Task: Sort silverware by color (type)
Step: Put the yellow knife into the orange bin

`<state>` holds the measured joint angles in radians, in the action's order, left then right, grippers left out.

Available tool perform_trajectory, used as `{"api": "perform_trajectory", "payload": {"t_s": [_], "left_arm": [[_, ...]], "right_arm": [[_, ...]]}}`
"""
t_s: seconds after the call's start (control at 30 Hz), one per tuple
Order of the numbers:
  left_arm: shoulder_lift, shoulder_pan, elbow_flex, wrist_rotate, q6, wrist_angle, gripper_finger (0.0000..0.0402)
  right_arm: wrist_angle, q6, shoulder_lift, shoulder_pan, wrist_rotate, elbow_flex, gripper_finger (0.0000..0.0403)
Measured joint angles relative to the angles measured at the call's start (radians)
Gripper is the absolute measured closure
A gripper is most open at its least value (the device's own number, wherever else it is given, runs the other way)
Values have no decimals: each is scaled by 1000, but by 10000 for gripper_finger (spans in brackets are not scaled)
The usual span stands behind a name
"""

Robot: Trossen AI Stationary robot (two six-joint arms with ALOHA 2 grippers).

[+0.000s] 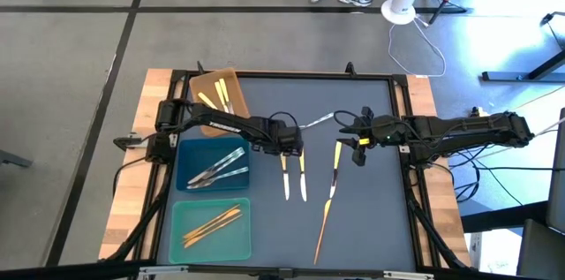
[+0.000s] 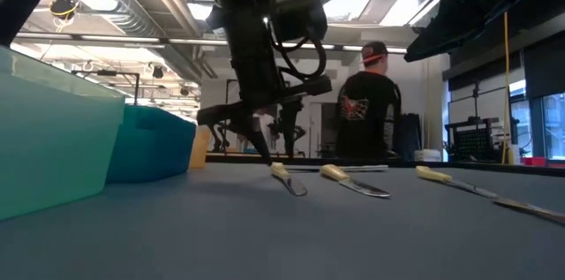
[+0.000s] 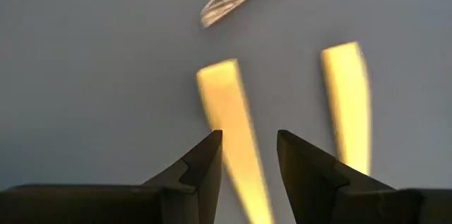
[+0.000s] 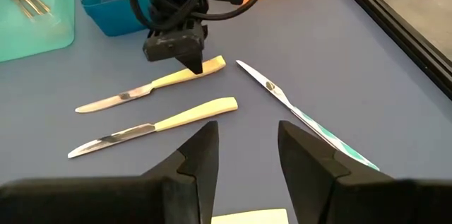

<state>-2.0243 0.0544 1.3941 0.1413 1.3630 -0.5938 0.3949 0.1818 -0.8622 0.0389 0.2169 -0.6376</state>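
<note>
So the work surface is a grey-blue mat [image 1: 371, 218] framed in black on a wooden table [image 1: 124, 218]. Beyond it there's a grey floor, a white fan base [image 1: 400, 8] and someone's shoes at the top of the overhead shot. The low camera looks into a workshop with ceiling ducts, and a person in a black shirt [image 2: 366, 108] stands with their back to the table.

Along the left edge of the mat sit three trays: a brown tray [image 1: 225, 81] holding a couple of yellow-handled pieces, a blue tray [image 1: 190, 152] with silver ones, and a teal tray [image 1: 185, 214] with orange-gold ones.

Still loose on the mat: two yellow-handled knives [image 1: 293, 177] side by side near the middle, a third yellow-handled piece [image 1: 336, 163] just right of them, an orange-gold utensil [image 1: 323, 225] below that, and a silver piece [image 1: 318, 122] up between the arms.

The left gripper [image 1: 288, 149] is down at the handle end of the leftmost knife. Its wrist camera shows what the overhead can't: the fingers are apart, straddling that yellow handle [image 3: 229, 118], not clamped on it. The right gripper [image 1: 357, 152] hangs over the mat near the third piece, fingers apart, holding nothing.
</note>
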Motion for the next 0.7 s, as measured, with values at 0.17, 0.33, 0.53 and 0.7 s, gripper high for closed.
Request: {"api": "perform_trajectory", "payload": {"t_s": [0.17,0.33,0.53,0.7], "left_arm": [[0,-2,0,6,24,-16,272],[0,-8,0,5,27,-13,272],[0,-13,0,6,49,-5,272],[0,-12,0,22,52,-6,272]], "right_arm": [[0,0,0,0,0,0,269],[0,0,0,0,0,0,269],[0,0,0,0,0,0,269],[0,0,0,0,0,0,269]]}}
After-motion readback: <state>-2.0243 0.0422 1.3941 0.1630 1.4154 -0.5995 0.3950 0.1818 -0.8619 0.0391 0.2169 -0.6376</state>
